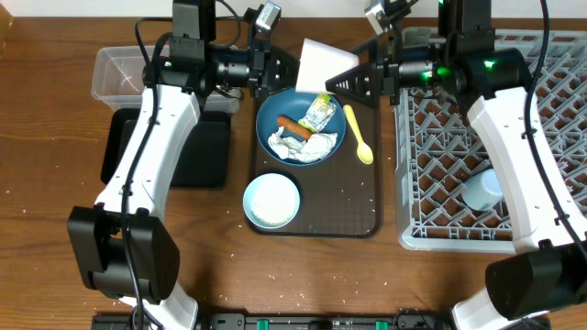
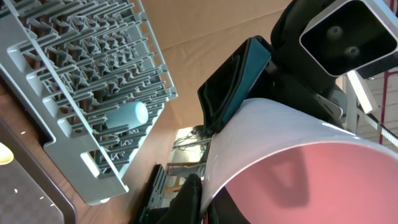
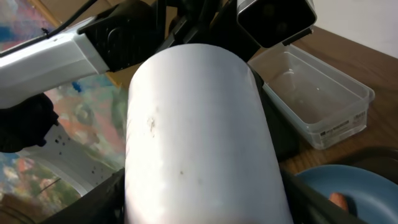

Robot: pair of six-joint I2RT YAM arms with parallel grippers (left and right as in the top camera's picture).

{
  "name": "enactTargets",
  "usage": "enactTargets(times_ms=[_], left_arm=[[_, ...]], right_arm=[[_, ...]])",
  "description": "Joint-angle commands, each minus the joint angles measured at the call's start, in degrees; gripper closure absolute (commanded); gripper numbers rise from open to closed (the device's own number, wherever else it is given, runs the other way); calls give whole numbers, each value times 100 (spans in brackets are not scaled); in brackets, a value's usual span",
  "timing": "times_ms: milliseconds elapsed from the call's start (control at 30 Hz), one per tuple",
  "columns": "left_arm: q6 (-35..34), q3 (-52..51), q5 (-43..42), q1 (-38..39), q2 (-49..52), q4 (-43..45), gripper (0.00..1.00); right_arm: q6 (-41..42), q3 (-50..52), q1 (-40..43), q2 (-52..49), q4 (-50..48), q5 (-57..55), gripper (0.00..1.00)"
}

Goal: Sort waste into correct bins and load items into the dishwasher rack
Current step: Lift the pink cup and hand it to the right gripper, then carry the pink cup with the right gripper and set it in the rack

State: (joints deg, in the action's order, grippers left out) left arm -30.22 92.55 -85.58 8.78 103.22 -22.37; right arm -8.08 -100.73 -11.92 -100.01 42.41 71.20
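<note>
The small pink cup (image 1: 318, 62), white outside and pink inside, hangs on its side above the far end of the brown tray. My left gripper (image 1: 282, 71) is shut on its rim (image 2: 214, 180). My right gripper (image 1: 341, 82) has a finger on each side of its white wall (image 3: 199, 143). Below, the dark-blue dish (image 1: 275, 110) holds the sausage (image 1: 292, 126), white tissue (image 1: 307, 147) and the green-and-white wrapper (image 1: 318, 113). The yellow spoon (image 1: 358, 136) lies beside the dish. The white bowl (image 1: 271, 201) sits nearer. The light-blue cup (image 1: 483, 190) lies in the grey rack (image 1: 541, 137).
The brown serving tray (image 1: 348, 202) carries the dish, spoon and bowl. The clear tub (image 1: 124, 73) stands at the far left, with the black tray (image 1: 202, 156) in front of it. Rice grains (image 1: 275, 273) are scattered on the wooden table.
</note>
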Motion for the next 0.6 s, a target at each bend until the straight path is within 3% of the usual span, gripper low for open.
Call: enactTargets(times_ms=[0,300,567], left_arm=[[-28,37,-74,2,20,24,90],[-28,37,-50,2,20,24,78],[358,35,354,2,20,17,78]], right_arm=[[-66,26,39,13,-48,105,37],[188,26,739,13,-37,-2,39],[743,26,1589,96,973,-2162,36]])
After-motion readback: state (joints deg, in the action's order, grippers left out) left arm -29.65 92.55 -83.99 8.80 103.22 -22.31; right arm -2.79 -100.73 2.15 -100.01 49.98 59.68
